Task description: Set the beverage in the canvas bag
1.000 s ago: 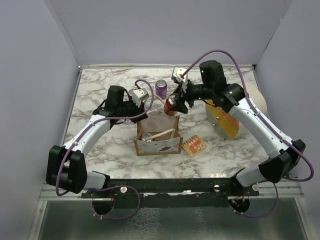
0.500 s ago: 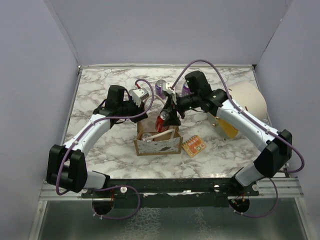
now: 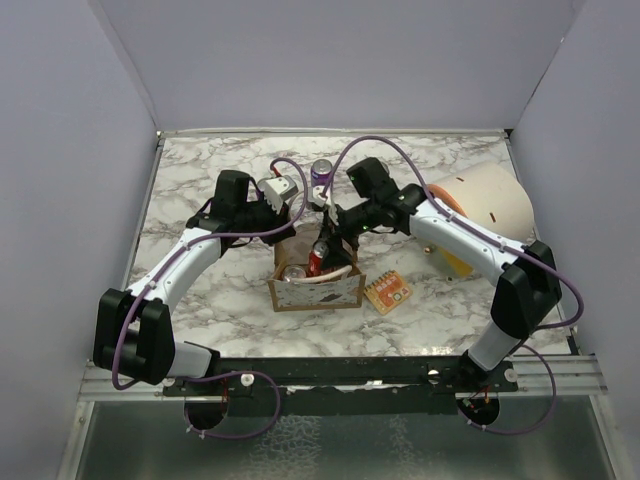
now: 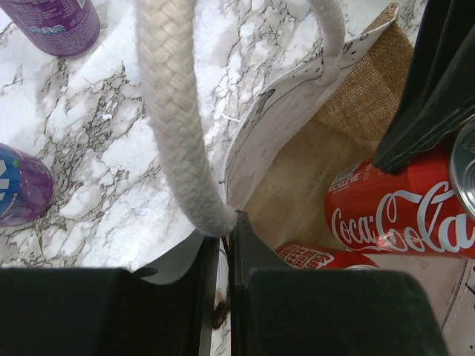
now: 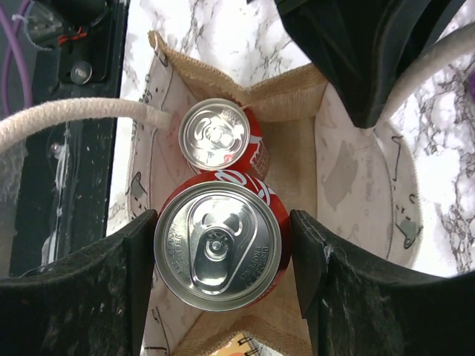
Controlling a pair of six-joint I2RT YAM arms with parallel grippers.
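Note:
The canvas bag (image 3: pixel 318 291) stands open at mid-table. My right gripper (image 3: pixel 322 246) is shut on a red cola can (image 3: pixel 317 260) and holds it upright, low inside the bag's mouth. In the right wrist view the can (image 5: pixel 219 248) sits between both fingers, above a second red can (image 5: pixel 217 133) inside the bag (image 5: pixel 349 174). My left gripper (image 3: pixel 289 216) is shut on the bag's back wall (image 4: pixel 276 122) beside a white rope handle (image 4: pixel 174 126). The held can (image 4: pixel 401 215) also shows in the left wrist view.
A purple can (image 3: pixel 322 173) stands behind the bag. A second purple can (image 4: pixel 18 185) shows in the left wrist view. An orange notebook lies right of the bag. A large pale cone-shaped thing (image 3: pixel 485 198) lies at the right.
My right arm has swung left and down, carrying the cola can from behind the bag into its mouth. My left gripper has kept its hold on the bag.

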